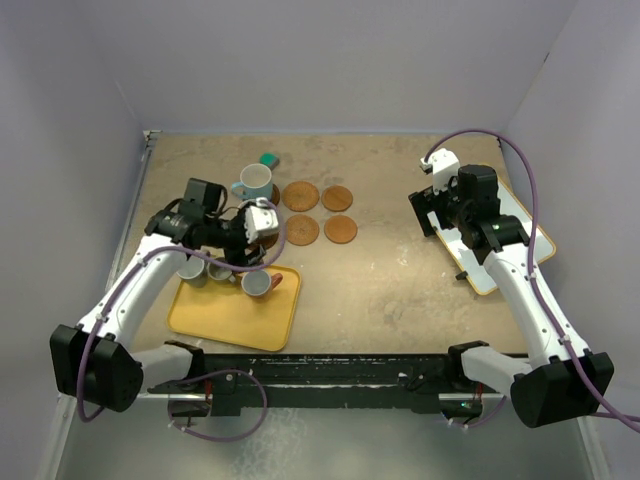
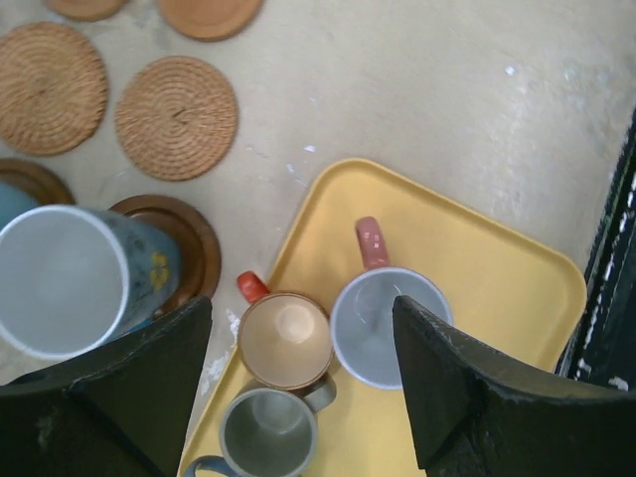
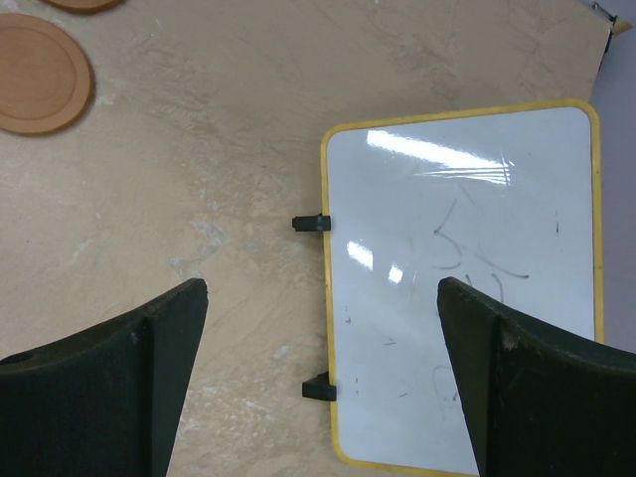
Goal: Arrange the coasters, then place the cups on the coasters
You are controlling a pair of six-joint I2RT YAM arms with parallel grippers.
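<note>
Mugs [image 2: 285, 340] stand upright on the tray [image 2: 497, 288]; left fingers [image 2: 129, 397] and right fingers [image 3: 109, 388] apart.

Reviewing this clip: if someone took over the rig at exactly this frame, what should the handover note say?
Left tool: open, empty, above the yellow tray.
Right tool: open, empty, over the whiteboard.
Done: coasters laid out. One light blue mug and the second light blue mug each stand on a dark coaster.
Left: four bare coasters to fill. On the tray wait the grey mug with reddish handle, orange mug, grey-olive mug and a fourth mug.
</note>
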